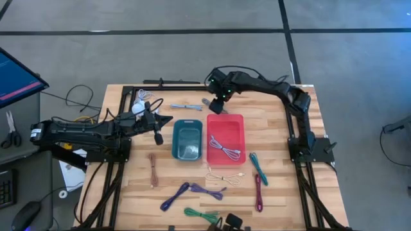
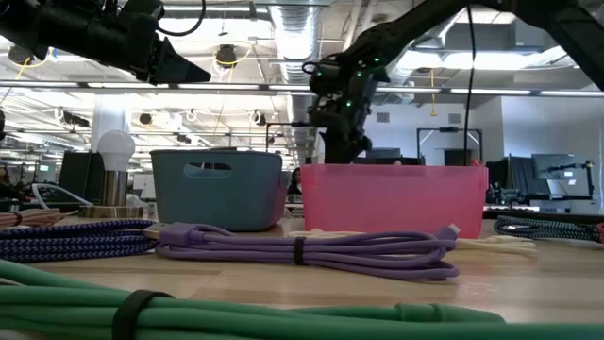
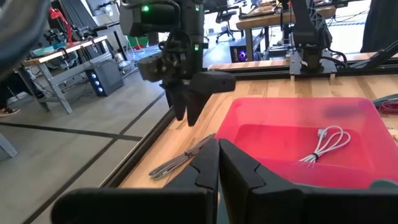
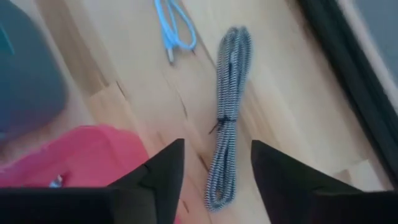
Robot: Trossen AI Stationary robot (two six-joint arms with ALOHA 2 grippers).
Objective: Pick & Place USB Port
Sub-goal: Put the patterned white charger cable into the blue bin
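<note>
Near the far edge of the tabletop, just beyond the far rim of the pink bin (image 1: 225, 117), the right gripper (image 1: 216, 106) hangs above a bundled grey braided cable (image 4: 227, 118). Its two fingers are spread apart and hold nothing; in the right wrist view the cable lies on the bare wood between and beyond them, untouched. The cable lies at a slant close to the dark frame rail at the far edge, so the room on that side is narrow, while the pink bin wall sits close on the other side. A light blue cable (image 1: 187, 106) lies just beside the grey one, farther along the same far edge.

Inside the pink bin a white-grey coiled cable (image 1: 225, 148) rests on the floor, away from the walls. The teal bin (image 1: 187, 138) stands touching or nearly touching the pink bin on its left side.

Over the left part of the tabletop, beside the teal bin, the left gripper (image 1: 155, 122) is held in the air with its fingers pressed together and nothing between them.

Toward the near edge, loose cables are scattered with open wood between them: a brown one (image 1: 153, 169), a purple one (image 1: 191, 190), a green one (image 1: 201, 213), a cream one (image 1: 225, 176), a teal one (image 1: 258, 168) and a maroon one (image 1: 259, 193).
</note>
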